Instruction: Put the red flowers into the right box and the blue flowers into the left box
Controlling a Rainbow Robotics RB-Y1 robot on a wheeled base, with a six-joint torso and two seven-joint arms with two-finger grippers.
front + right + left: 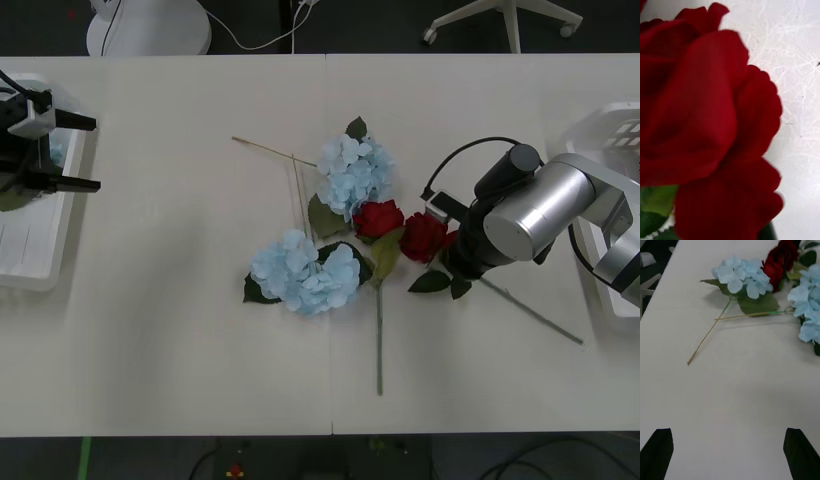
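Note:
Two red flowers (378, 218) (423, 235) lie at the table's middle, long stems trailing toward the near edge. The wrist of my right arm (515, 225) hangs low over the right-hand one, hiding the gripper; that rose (707, 123) sits right up against the right wrist camera. Two blue flowers (355, 170) (305, 272) lie just left of the roses and appear again (743, 275) (808, 311) in the left wrist view. My left gripper (85, 153) (730, 453) hovers open and empty by the left box (30, 255). The right box (590, 135) stands at the right edge.
A white round stand base (150, 28) and a chair's legs (505, 18) stand beyond the table's far edge. A thin tan stem (270, 150) reaches left from the flower pile. Bare tabletop (170, 250) lies between the left box and the flowers.

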